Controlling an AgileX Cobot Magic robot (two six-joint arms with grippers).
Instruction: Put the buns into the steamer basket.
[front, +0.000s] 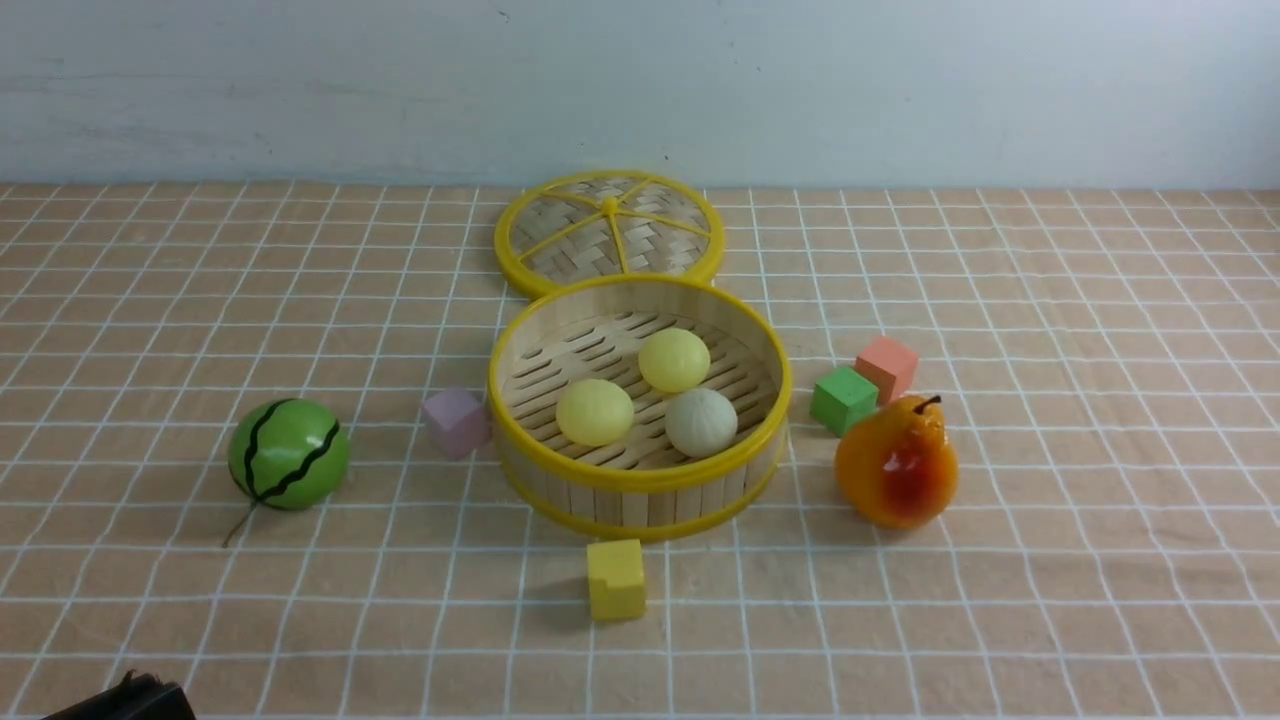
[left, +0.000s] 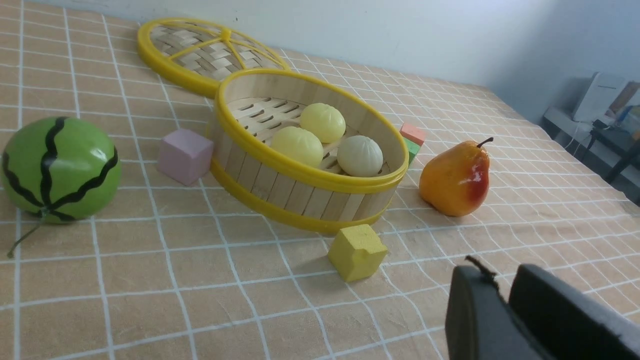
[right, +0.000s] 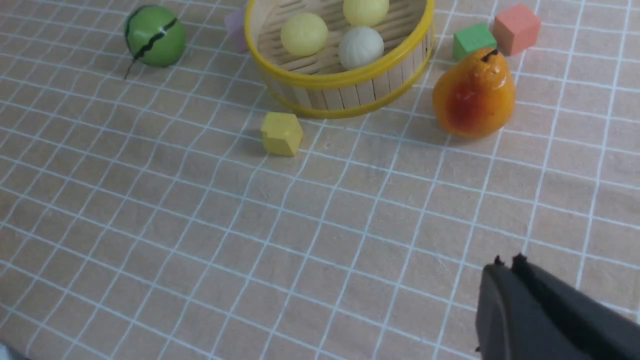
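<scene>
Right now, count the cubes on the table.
4: pink cube left of the steamer basket, yellow cube in front, green cube and salmon cube right.

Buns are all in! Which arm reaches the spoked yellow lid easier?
Left, probably: its wrist view shows the flat woven yellow-rimmed lid beside the round bamboo steamer basket, both near. The right wrist view misses the lid and sees the basket farther off.

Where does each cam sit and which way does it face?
Front: between the arms, facing forward at the steamer basket and lid; a dark bit of the left arm at the bottom edge.
Left wrist: low, facing basket and watermelon ball; left pincer in the foreground.
Right wrist: higher, looking down at the pear; right pincer shut.
Shared: three buns in the basket.
</scene>
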